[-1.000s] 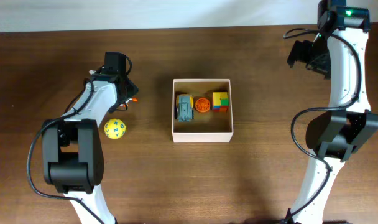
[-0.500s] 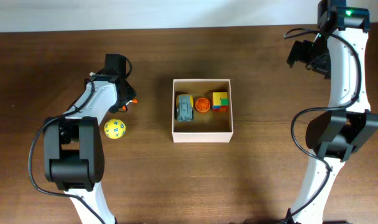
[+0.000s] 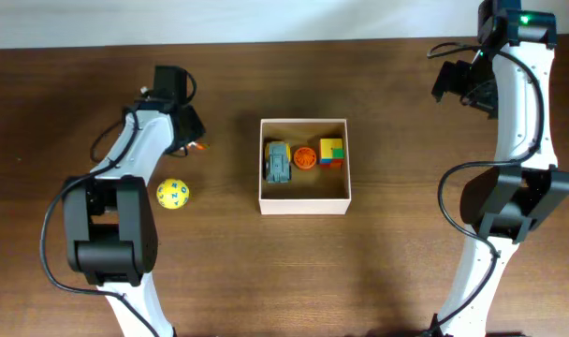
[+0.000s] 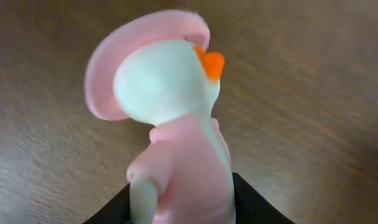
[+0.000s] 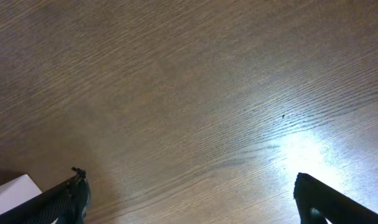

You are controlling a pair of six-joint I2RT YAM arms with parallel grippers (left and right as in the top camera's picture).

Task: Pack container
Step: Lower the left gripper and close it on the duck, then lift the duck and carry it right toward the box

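1. Hidden or unclear. From overhead, the toy duck (image 4: 170, 93) is almost wholly covered by the left gripper (image 4: 179, 210); only an orange speck shows beside it. In the left wrist view the duck's lower body is cut off at the frame edge, and just the inner edges of the two black fingers (image 4: 254, 204) show, pressed against its sides. The picture is soft, so fine detail is not legible. The right wrist view shows only the finger ends and a white corner at lower left, too cropped to identify.

2. Grip. The left gripper is clamped on the duck. The right gripper (image 5: 189, 199) has its fingers (image 5: 68, 199) spread wide with nothing between them, over bare table (image 5: 195, 93).

3. Materials and shapes. The duck is smooth and glossy, with a white head, pink brimmed hat, orange beak and pink body. The table is dark brown wood grain.

4. Container (image 3: 303, 207). It is square, with white walls and a tan floor, at table centre. It is apart from both grippers. Inside, along its far side, lie a grey car (image 3: 279, 162), an orange round piece (image 3: 305, 157) and a multicoloured block (image 3: 331, 152). A yellow ball (image 3: 172, 194) lies on the table to its left.
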